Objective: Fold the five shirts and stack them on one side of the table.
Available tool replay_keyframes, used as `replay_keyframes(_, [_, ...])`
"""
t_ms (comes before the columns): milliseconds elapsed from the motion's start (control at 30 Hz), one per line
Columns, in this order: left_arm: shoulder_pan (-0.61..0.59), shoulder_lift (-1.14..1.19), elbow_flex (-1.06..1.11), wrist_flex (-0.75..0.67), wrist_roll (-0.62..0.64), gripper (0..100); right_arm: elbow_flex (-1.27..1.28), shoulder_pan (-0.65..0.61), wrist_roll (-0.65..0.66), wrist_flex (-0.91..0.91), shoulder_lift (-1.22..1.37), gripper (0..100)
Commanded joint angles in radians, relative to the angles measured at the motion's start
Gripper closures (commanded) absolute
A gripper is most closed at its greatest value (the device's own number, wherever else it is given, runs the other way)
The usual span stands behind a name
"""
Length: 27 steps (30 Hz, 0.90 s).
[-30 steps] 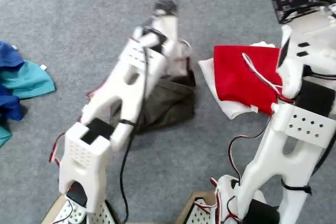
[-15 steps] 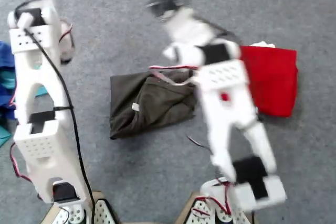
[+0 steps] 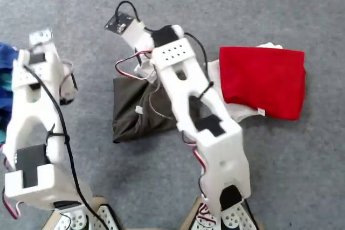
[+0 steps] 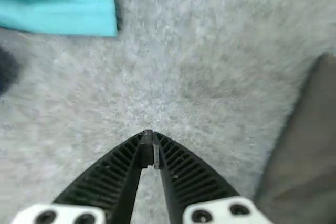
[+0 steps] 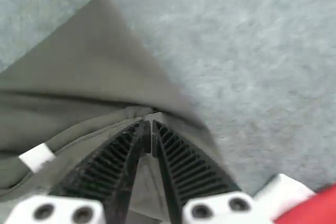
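1. The left arm, which lay stretched over the dark shirt (image 3: 135, 114) a second ago, is now back at the left of the frame. The left gripper (image 4: 148, 137) hangs over bare table (image 3: 302, 176), its jaws clenched on nothing.
2. The right arm has swung away from the red shirt (image 3: 261, 79) at the right of the frame to the centre. The right gripper (image 5: 151, 124) now sits at the upper edge of the dark shirt.
3. Its jaws are pressed together with the tips over a crease of the cloth. Whether any cloth is caught between them cannot be told.
4. The dark shirt has gone from a bunched heap under the left arm to a flatter, roughly rectangular bundle at centre left. It has not moved in the last half second.
5. The red shirt lies folded on the white shirt (image 3: 237, 112), close beside the dark one.
6. This looks like a handover, with the right arm placed to finish the fold or carry the dark shirt to the stack.
7. The teal shirt (image 4: 58, 1) and a blue shirt (image 3: 5, 57) wait unfolded at the left edge, so the task seems about half done.
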Motion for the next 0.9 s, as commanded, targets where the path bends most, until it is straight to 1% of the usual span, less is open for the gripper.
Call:
replay_keyframes(0, [-0.002,-0.046,0.163,-0.195,0.021,97,-0.163,-0.037,-0.009,0.101,0.081,98.3])
replay_keyframes(67, [-0.004,-0.025,0.242,-0.325,0.068,97,-0.225,-0.057,-0.009,0.135,0.131,98.3])
replay_keyframes(133, [-0.013,-0.011,0.289,-0.408,0.103,97,-0.278,-0.072,-0.009,0.143,0.177,98.3])
replay_keyframes(233, [-0.015,-0.011,0.294,-0.388,0.132,97,-0.352,-0.091,-0.009,0.140,0.254,98.3])
replay_keyframes(367, [-0.016,-0.012,0.295,-0.377,0.129,97,-0.446,-0.086,-0.009,0.147,0.349,98.3])
replay_keyframes(500, [-0.016,-0.012,0.295,-0.377,0.129,97,-0.530,-0.066,-0.009,0.209,0.412,98.3])
replay_keyframes(600, [-0.016,-0.012,0.295,-0.379,0.127,97,-0.584,-0.046,-0.011,0.264,0.430,98.3])
replay_keyframes(733, [-0.016,-0.011,0.295,-0.379,0.127,97,-0.599,-0.017,-0.061,0.265,0.407,98.3])
replay_keyframes(867, [-0.016,-0.011,0.295,-0.379,0.127,97,-0.596,-0.009,-0.071,0.267,0.400,98.3])
